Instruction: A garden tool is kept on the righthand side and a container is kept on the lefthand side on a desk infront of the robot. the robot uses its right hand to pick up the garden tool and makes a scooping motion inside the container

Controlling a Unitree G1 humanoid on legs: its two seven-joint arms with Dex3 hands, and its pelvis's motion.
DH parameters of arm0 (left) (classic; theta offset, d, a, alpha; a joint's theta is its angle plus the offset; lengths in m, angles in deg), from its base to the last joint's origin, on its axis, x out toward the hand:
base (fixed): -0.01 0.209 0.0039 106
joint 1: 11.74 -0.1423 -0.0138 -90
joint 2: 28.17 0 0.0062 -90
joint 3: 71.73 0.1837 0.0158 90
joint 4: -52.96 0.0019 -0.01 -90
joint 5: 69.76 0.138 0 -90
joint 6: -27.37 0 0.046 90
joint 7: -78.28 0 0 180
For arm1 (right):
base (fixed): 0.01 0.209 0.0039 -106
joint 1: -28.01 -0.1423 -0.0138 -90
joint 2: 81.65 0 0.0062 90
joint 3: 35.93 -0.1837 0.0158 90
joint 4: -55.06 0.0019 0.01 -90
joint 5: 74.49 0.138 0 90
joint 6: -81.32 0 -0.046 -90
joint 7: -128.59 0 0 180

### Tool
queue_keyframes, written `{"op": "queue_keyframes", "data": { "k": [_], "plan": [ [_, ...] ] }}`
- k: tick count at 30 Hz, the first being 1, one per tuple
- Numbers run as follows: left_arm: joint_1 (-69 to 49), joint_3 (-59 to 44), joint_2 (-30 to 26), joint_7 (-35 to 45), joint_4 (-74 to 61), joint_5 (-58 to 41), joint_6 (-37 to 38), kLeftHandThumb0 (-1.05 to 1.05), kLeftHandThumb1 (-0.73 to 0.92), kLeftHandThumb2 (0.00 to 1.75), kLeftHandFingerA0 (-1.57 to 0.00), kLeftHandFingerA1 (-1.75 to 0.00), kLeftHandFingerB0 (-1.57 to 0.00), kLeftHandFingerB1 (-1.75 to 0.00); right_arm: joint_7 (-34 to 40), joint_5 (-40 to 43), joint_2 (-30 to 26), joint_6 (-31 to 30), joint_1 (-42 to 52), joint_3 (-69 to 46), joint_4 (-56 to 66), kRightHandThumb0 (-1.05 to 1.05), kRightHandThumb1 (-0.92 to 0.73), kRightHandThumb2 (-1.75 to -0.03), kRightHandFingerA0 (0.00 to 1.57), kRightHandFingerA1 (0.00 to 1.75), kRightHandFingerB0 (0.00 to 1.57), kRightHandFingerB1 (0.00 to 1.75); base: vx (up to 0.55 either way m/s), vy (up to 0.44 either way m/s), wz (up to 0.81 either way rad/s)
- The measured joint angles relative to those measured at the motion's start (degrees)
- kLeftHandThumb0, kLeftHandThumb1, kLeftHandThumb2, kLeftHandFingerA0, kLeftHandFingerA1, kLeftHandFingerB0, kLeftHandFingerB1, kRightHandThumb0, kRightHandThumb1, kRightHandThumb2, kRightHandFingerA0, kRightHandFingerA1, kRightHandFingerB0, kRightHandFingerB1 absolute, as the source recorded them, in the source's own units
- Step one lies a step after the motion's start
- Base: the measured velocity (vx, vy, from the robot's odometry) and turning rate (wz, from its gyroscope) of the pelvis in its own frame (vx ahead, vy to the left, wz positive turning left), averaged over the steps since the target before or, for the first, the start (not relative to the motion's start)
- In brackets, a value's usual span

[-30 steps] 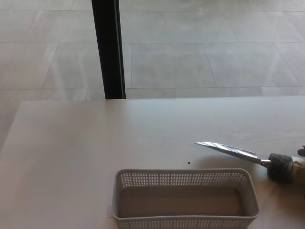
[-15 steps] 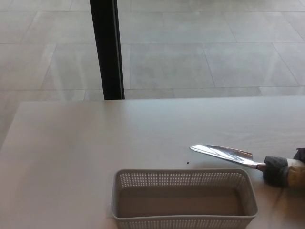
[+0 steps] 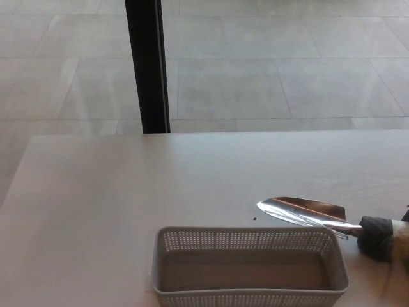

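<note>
In the head view, the robot's right hand (image 3: 404,217) shows only as a dark sliver at the right edge of the picture, so whether its fingers are closed around anything cannot be told from here. The left hand does not show at all.

Just to the left of that sliver lies the garden tool, a small hand trowel with a shiny silver metal blade and a dark grey and cream handle (image 3: 307,213). Its handle end runs off the right edge toward the hand, and its pointed blade reaches away from the hand to the left, over the pale wooden desk (image 3: 128,192). The blade's tip sits just beyond the middle of the far rim of the white perforated plastic rectangular container (image 3: 249,267), which stands left of and nearer than the hand, at the desk's front edge. The trowel is outside the container, beside its far rim. A tiny dark speck (image 3: 254,219) lies on the desk just nearer than the blade tip.

Compared with the frame a second ago, the blade has rolled: then it showed edge-on as a thin strip, now its broad hollow face is turned upward. The container has stayed in place.
</note>
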Motion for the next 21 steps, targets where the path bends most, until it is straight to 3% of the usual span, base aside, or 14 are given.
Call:
{"op": "queue_keyframes", "data": {
  "k": [1,2,5,6,8,9,11,12,14,15,16,17,18,21],
  "plan": [
    [0.00,0.00,0.00,-0.01,-0.01,0.00,0.00,-0.13,-0.26,0.80,-1.15,-1.12,-0.99,-1.03,1.08,0.20,0.38,0.40,0.66,-0.77,-0.16,-0.21,-0.63,-0.82,0.85,1.71,0.73,1.44,0.00,0.000,0.00],
    [0.00,-0.02,0.00,-0.02,-0.12,-0.01,0.01,-0.15,-0.26,0.80,-1.06,-1.09,-0.95,-1.01,2.50,0.54,0.90,1.04,1.68,-2.28,-0.35,-0.22,-0.63,-0.83,0.86,1.70,0.72,1.45,0.00,0.000,0.00],
    [-0.19,-0.09,0.00,-0.04,-0.23,-0.02,0.01,-0.16,-0.23,0.81,-1.08,-1.09,-0.94,-1.00,5.42,2.56,2.68,2.95,4.76,-7.43,-0.41,-0.20,-0.59,-0.94,0.87,1.73,0.71,1.52,0.00,0.000,0.00],
    [-0.24,-0.02,0.00,-0.06,-0.23,0.00,0.02,-0.57,-0.41,1.37,-0.87,-1.30,-0.80,-1.19,5.84,3.27,3.25,3.63,5.44,-9.09,-0.39,-0.18,-0.60,-0.97,0.86,1.74,0.69,1.54,0.00,0.000,0.00],
    [-0.30,0.01,0.00,-0.05,-0.21,0.01,0.05,-0.54,-0.41,1.35,-0.90,-1.30,-0.84,-1.18,5.97,4.86,4.25,4.82,6.49,-12.16,-0.20,-0.14,-0.55,-1.02,0.86,1.74,0.72,1.55,0.00,0.000,0.00],
    [-0.32,0.00,0.00,-0.05,-0.20,0.00,0.05,-0.15,-0.23,0.81,-1.07,-1.08,-0.92,-0.99,5.88,5.38,4.54,5.09,6.78,-13.14,-0.14,-0.17,-0.56,-1.02,0.85,1.75,0.70,1.56,0.00,0.000,0.00],
    [-0.34,-0.13,0.00,-0.06,-0.11,-0.03,0.07,-0.14,-0.24,0.81,-1.05,-1.08,-0.93,-1.00,5.58,6.91,5.42,6.07,7.52,-15.95,-0.14,-0.18,-0.59,-0.97,0.99,1.75,0.68,1.48,0.00,0.000,0.00],
    [-0.35,-0.19,0.00,-0.07,-0.06,-0.04,0.09,-0.13,-0.23,0.82,-1.08,-1.09,-0.93,-1.00,5.37,7.41,5.65,6.42,7.69,-17.01,-0.13,-0.22,-0.63,-0.96,0.88,1.74,0.71,1.53,0.00,0.000,0.00],
    [-0.37,-0.27,0.00,-0.08,-0.04,-0.05,0.08,-0.13,-0.23,0.82,-1.08,-1.09,-0.93,-1.00,4.10,8.91,5.95,6.60,7.77,-19.64,0.57,-0.22,-0.63,-0.96,0.88,1.74,0.71,1.53,0.00,0.000,0.00],
    [-0.36,-0.28,0.00,-0.10,-0.04,-0.06,0.09,-0.51,-0.44,1.39,-0.86,-1.31,-0.81,-1.20,3.54,9.43,6.02,6.63,7.77,-20.64,1.02,-0.16,-0.60,-0.97,0.87,1.75,0.73,1.50,0.00,0.000,0.00],
    [-0.36,-0.27,0.00,-0.13,-0.02,-0.05,0.09,-0.51,-0.44,1.39,-0.86,-1.31,-0.81,-1.20,2.91,10.00,6.02,6.64,7.77,-21.52,1.58,-0.16,-0.60,-0.97,0.87,1.75,0.73,1.50,0.00,0.000,0.00],
    [-0.38,-0.27,0.00,-0.13,-0.02,-0.05,0.10,-0.51,-0.41,1.35,-0.89,-1.27,-0.82,-1.17,1.92,10.85,6.01,6.75,7.77,-22.79,2.58,-0.18,-0.60,-0.94,0.88,1.74,0.74,1.50,0.00,0.000,0.00],
    [-0.43,-0.26,0.00,-0.13,0.00,-0.05,0.15,-0.14,-0.26,0.80,-1.06,-1.08,-0.94,-1.00,1.23,11.39,5.94,6.77,7.77,-23.57,3.64,-0.17,-0.59,-0.95,0.88,1.75,0.74,1.51,0.00,0.000,0.00],
    [-0.51,-0.26,-0.01,-0.15,0.02,-0.04,0.42,-0.14,-0.24,0.81,-1.06,-1.08,-0.94,-1.00,-1.07,12.39,5.33,6.74,7.69,-25.24,6.97,-0.21,-0.62,-0.90,0.87,1.75,0.72,1.51,0.00,0.000,0.00]
  ]
}}
